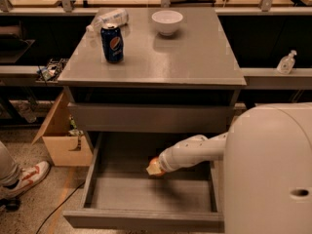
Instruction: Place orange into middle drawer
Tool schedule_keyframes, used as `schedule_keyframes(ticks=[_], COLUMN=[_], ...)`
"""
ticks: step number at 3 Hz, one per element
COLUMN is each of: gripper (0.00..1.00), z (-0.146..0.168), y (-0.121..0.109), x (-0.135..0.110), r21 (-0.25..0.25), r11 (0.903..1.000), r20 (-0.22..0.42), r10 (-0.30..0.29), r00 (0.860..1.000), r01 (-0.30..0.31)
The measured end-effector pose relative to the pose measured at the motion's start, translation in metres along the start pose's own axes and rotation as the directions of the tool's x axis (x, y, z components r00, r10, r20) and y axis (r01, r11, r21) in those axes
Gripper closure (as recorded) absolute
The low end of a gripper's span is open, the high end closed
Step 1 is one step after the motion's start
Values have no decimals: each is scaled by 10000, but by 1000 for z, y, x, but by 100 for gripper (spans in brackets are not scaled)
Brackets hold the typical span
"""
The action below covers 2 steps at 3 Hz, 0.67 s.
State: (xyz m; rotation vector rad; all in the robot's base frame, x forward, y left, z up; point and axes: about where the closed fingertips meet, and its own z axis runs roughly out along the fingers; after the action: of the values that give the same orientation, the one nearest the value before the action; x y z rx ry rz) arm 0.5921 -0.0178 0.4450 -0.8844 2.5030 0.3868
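Observation:
The orange (153, 165) sits at the tip of my arm, inside the open middle drawer (146, 195), over the middle of its grey floor towards the back. My gripper (156, 168) reaches in from the right and is shut on the orange. The white wrist housing hides most of the fingers. The orange hangs low over the drawer floor, and I cannot tell whether it touches. The drawer is pulled fully out, with its plain front panel (141, 221) nearest the camera.
On the cabinet top stand a blue Pepsi can (112, 43) and a white bowl (167, 21), with a plastic bottle (109, 19) lying behind the can. Above the open drawer is a closed drawer front (148, 118). A cardboard box (61, 141) and a person's shoe (24, 177) are at left. My arm's housing (273, 169) fills the right.

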Motion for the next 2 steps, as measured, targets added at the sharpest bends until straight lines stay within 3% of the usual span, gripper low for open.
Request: schedule_keyframes(ticks=[1, 2], gripper=[96, 78], z=[31, 53], y=[-4, -8], x=[7, 12], r21=[-13, -16], r11=[10000, 10000], r20=[-68, -118], r10=[-63, 1], r00=[10000, 9999], r01=[63, -2])
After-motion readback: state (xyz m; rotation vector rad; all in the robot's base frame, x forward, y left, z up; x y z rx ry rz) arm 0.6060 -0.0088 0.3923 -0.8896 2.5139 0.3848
